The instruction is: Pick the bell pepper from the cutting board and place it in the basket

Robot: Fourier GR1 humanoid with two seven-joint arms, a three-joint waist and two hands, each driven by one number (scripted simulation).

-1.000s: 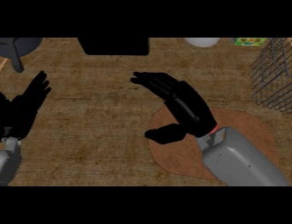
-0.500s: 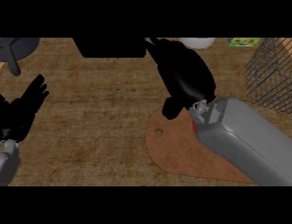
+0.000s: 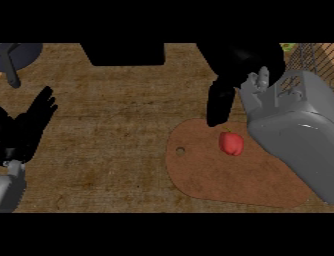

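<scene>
- The left hand (image 3: pixel 18 127) rests at the left edge, fingers straight and spread, holding nothing.
- The bell pepper (image 3: pixel 231 143) is small, red and glossy, and lies on the cutting board (image 3: pixel 214 175), near its far edge.
- The right hand (image 3: pixel 236 75) hangs just beyond the pepper, one dark finger pointing down towards it, not touching; whether its fingers are released or curled I cannot tell.
- The step in hand looks like the reach; next the hand must lower and close round the pepper.
- The basket (image 3: pixel 332 65) waits at the far right.
</scene>
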